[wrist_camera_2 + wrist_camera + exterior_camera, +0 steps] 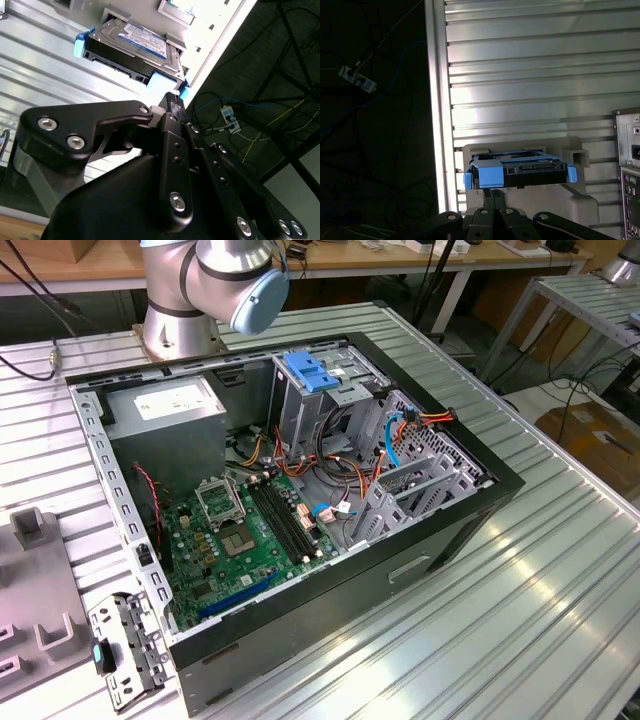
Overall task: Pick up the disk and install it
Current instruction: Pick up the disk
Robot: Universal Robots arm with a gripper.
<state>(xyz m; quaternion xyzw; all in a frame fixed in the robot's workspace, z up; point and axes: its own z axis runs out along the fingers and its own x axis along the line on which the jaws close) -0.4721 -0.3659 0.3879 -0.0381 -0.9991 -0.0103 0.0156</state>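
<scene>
The disk [520,167] is sitting label-up in a grey holder [580,197] on the ribbed metal table [520,75], near the table's edge. It is lying apart from the open computer case [500,480], which the exterior view is showing with its metal cage [300,415] and blue latch [312,372] waiting empty-looking at the back. Blue rails [80,46] are running along the disk's sides.

In both wrist views the end effector [172,99] is pointing at the near end of the disk. Its two fingers are lying closed together and gripping nothing. Whether its tip is touching the disk cannot be told.

The step in hand appears to be the pick-up, and it is not yet done. To do it well, the fingers are probably needing to open wide enough to straddle the disk. They are best placed on the firm metal body or the rails, not on the thin blue tab. A straight pull out of the holder is looking safest, since the holder's raised walls are hugging the disk and a tilted pull is risking a jam.
</scene>
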